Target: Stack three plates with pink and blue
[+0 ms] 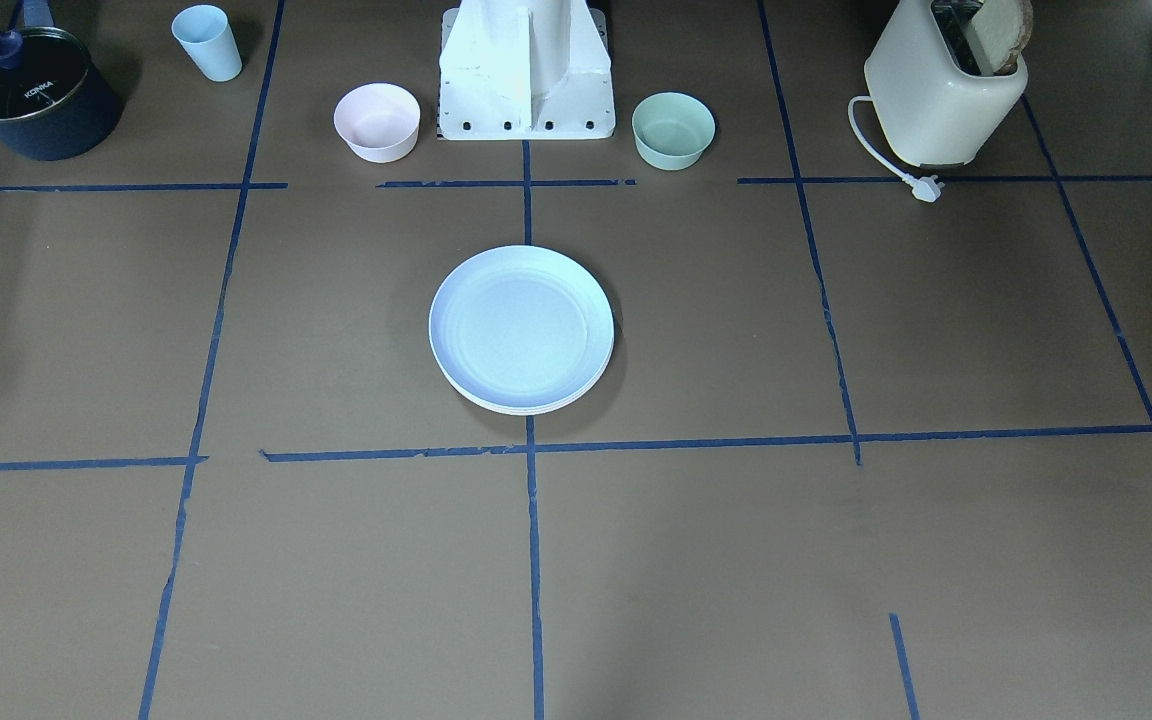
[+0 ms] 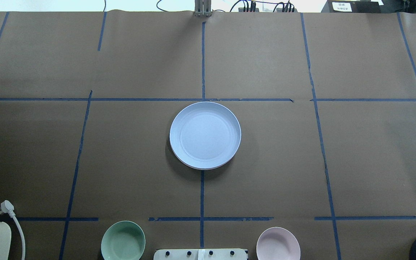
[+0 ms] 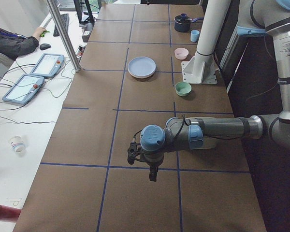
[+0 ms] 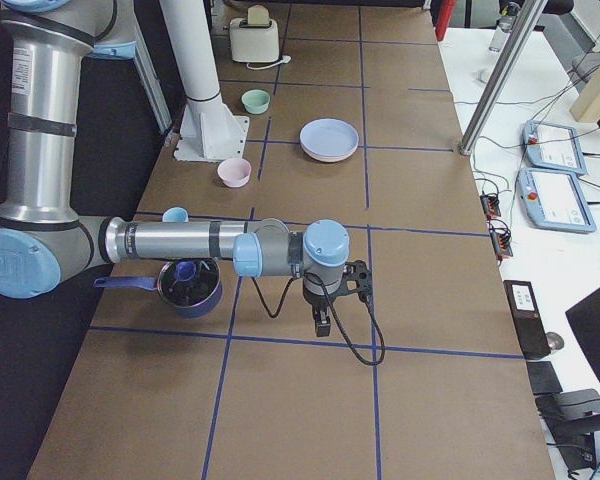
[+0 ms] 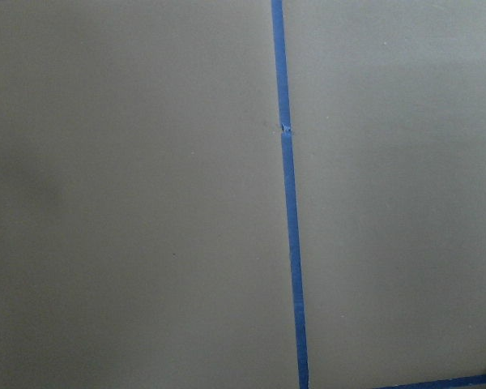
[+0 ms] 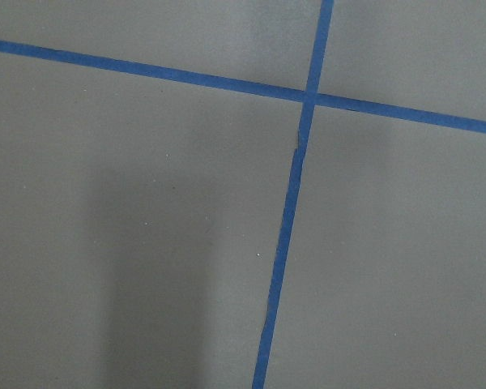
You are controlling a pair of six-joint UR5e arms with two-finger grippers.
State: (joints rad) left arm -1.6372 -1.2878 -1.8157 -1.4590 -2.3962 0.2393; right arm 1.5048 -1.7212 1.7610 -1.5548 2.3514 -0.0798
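Note:
A light blue plate point(image 1: 521, 328) lies on top of a stack at the table's middle; it also shows in the overhead view point(image 2: 205, 135) and in both side views point(image 3: 141, 66) point(image 4: 329, 138). Pale rims of plates beneath it point(image 1: 526, 408) peek out at its near edge; their colours are hard to tell. My left gripper point(image 3: 153, 175) hangs over bare table far from the stack, seen only in the left side view. My right gripper point(image 4: 322, 325) hangs likewise at the opposite end. I cannot tell whether either is open or shut. Both wrist views show only brown paper and blue tape.
A small pink bowl point(image 1: 377, 122) and a small green bowl point(image 1: 673, 130) flank the white robot base point(image 1: 526, 70). A cream toaster point(image 1: 946, 85) with its plug point(image 1: 926, 188), a blue cup point(image 1: 207, 42) and a dark pot point(image 1: 31, 92) stand at the back corners.

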